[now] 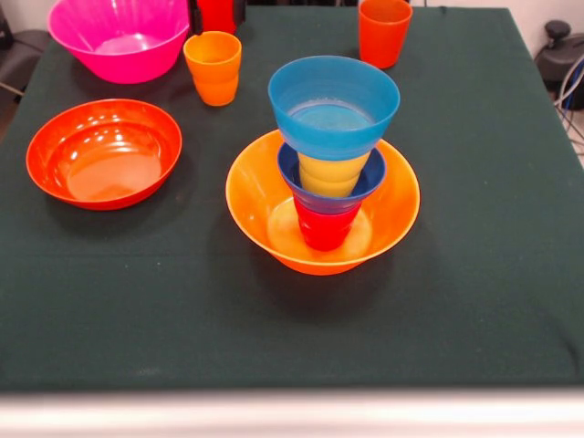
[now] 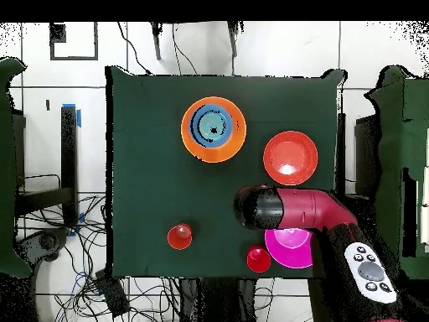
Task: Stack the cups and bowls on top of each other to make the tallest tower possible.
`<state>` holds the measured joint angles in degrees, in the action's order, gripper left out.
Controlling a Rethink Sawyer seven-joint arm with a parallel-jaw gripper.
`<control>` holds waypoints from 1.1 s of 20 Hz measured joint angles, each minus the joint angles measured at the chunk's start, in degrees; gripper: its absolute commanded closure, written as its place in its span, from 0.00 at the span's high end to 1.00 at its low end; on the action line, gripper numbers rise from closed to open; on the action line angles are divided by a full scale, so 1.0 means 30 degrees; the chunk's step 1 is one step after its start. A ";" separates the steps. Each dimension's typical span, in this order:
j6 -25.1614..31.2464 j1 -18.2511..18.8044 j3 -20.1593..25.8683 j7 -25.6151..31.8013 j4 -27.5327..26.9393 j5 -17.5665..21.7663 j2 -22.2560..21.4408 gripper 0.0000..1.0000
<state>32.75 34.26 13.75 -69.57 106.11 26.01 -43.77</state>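
Dark green cloth covers the counter (image 1: 474, 274), and around it in the overhead view lie pale floor tiles and loose cables. From that view the red and black arm (image 2: 293, 210) reaches in over one edge of the counter and hides part of the big glossy pink plastic bowl (image 1: 119, 68).

The tower (image 1: 330, 164) stands near the middle of the counter. Its base is the big glossy yellow-orange plastic bowl (image 1: 251, 214), resting upright on the cloth. In the front view the pink bowl sits at the far left corner. The wide shallow orange-red plastic bowl (image 1: 55, 178) lies by the left edge, nearer than the pink one and well apart from the tower.

The mid-sized light blue plastic bowl (image 1: 333, 105) is the top of the tower and sits upright. Under it the small dark blue plastic bowl (image 1: 290, 173) holds the yellow tapered plastic cup (image 1: 333, 175), which carries the light blue bowl. The dark blue bowl rests on the red tapered plastic cup (image 1: 326, 230), which stands inside the yellow-orange bowl.

Three cups stand alone and upright near the far edge: the orange-yellow plastic cup (image 1: 213, 68) just beside the pink bowl, another red cup behind it, and the orange plastic cup (image 1: 384, 32) further right.

The gripper (image 1: 217, 13) shows only as two black fingers at the far edge, between the pink bowl and the orange cup. Its grasp is spread.
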 measured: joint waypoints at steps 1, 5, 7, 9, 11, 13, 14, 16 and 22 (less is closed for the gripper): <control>0.0000 0.0016 -0.0006 0.0000 0.0006 -0.0059 -0.0006 1.00; 0.0000 0.0073 -0.0176 0.0000 0.0006 -0.0321 0.0029 1.00; 0.0000 0.0061 -0.0404 0.0000 0.0003 -0.0388 0.0186 1.00; -0.0016 0.0037 -0.0544 -0.0016 0.0003 -0.0388 0.0290 1.00; -0.0123 -0.0024 -0.0836 -0.0102 0.0006 -0.0384 0.0618 1.00; -0.0242 -0.0063 -0.0987 -0.0173 -0.0006 -0.0392 0.0877 1.00; -0.0353 -0.0110 -0.1089 -0.0224 0.0003 -0.0400 0.1109 1.00; -0.0524 -0.0189 -0.1190 -0.0275 -0.0008 -0.0412 0.1395 1.00; -0.1866 -0.1025 -0.1730 -0.0958 -0.0017 -0.0551 0.3034 1.00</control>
<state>27.15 31.19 8.56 -72.44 106.06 24.35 -34.67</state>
